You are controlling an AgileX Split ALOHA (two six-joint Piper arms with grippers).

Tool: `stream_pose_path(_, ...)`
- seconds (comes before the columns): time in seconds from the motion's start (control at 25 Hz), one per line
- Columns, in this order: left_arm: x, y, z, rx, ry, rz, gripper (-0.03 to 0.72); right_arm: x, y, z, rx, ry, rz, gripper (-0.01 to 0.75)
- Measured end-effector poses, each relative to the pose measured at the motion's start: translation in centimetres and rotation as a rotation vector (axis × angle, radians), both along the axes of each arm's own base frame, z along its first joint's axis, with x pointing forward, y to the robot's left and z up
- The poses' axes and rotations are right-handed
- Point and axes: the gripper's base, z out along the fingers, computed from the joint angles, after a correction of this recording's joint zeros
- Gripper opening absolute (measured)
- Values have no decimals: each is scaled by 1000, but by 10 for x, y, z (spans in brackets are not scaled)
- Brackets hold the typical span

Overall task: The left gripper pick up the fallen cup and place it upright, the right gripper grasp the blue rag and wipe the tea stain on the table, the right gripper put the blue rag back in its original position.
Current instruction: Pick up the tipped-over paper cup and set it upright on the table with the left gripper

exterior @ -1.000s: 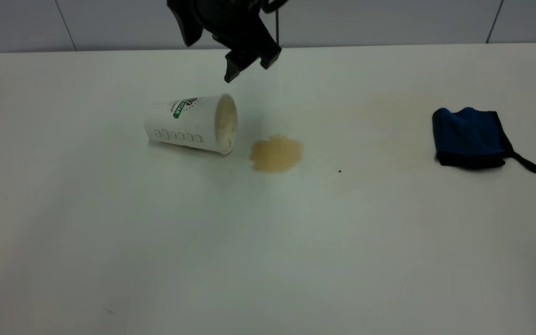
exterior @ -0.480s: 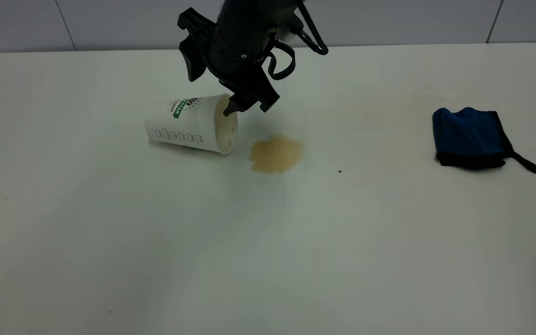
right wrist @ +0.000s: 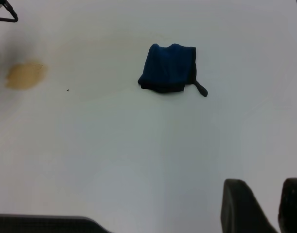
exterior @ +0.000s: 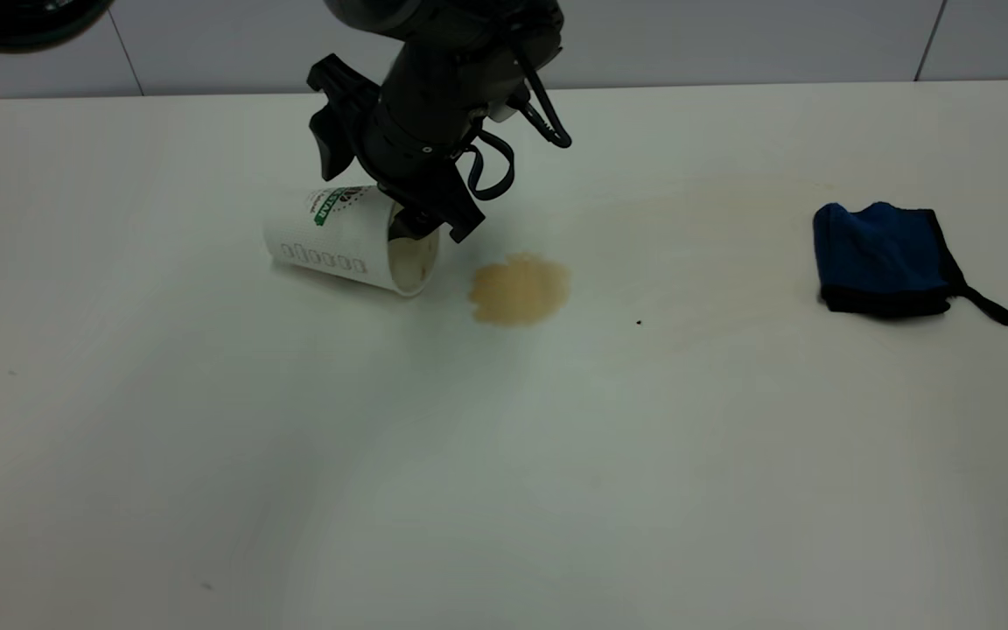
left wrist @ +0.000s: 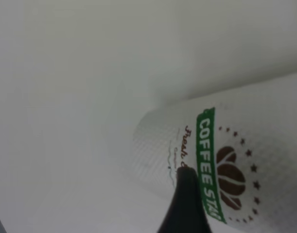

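Observation:
The white paper cup (exterior: 342, 241) with a green band lies on its side at the table's back left, mouth toward the tea stain (exterior: 520, 290). My left gripper (exterior: 423, 226) is down at the cup's rim, open, with one finger inside the mouth and the other over the outer wall. In the left wrist view one dark finger (left wrist: 187, 199) lies against the cup's printed side (left wrist: 245, 160). The blue rag (exterior: 885, 259) lies folded at the right, also in the right wrist view (right wrist: 168, 69). My right gripper (right wrist: 270, 187) is part open, held high and far from the rag.
A faint dried stain ring (exterior: 731, 254) spreads between the tea stain and the rag. A small dark speck (exterior: 639, 322) lies right of the stain. The table's back edge (exterior: 731, 85) meets a grey wall.
My left gripper came down from above onto the cup's rim. The cup shifted a little to the left and its mouth turned slightly. The rag and stain have not moved.

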Motion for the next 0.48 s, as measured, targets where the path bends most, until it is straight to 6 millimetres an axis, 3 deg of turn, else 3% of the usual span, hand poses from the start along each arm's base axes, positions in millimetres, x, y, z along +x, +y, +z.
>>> stream_pose_path(0.2,8,13,-6,47,-13,-4,549,0,0,0,0,0,0,239)
stream_pose_path(0.32,12,16,-4,84,-41,-30,413,0,0,0,0,0,0,239)
stream_pose_path(0.48,14,17,-1,118,-62,-55,174,0,0,0,0,0,0,239)
